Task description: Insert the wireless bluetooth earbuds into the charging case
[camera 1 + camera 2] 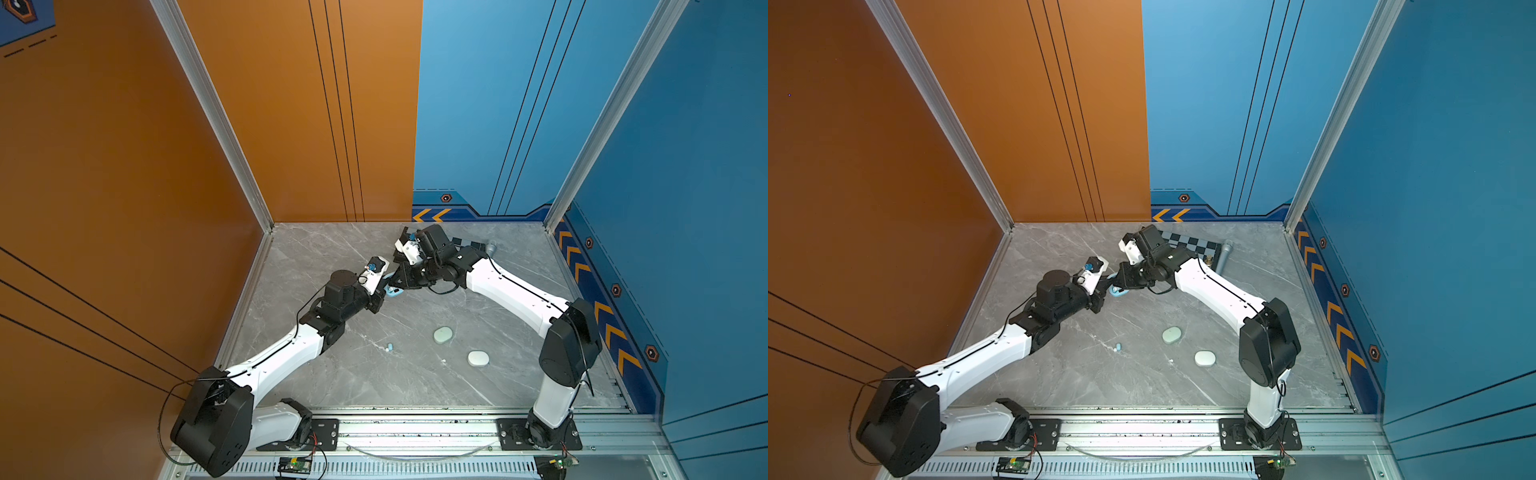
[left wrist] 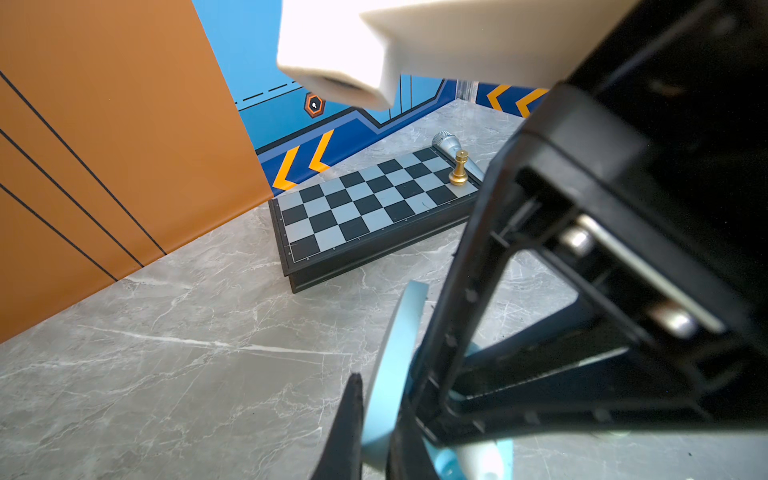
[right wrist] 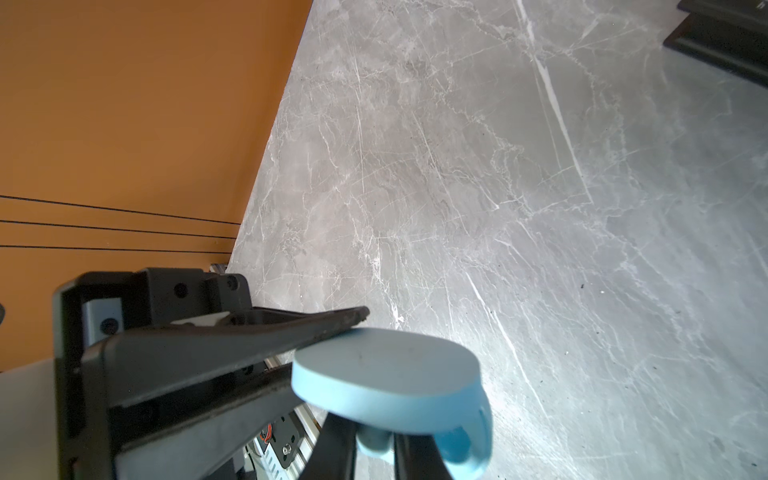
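In both top views the two grippers meet over the middle of the table. My left gripper is shut on the raised lid of an open light blue charging case. My right gripper reaches in under that lid, opening around a small light blue earbud, right at the case's lower half. Another light blue earbud lies loose on the marble.
A closed pale green case and a closed white case lie on the table at front right. A chessboard with a gold chess piece and a silver microphone sits by the back wall.
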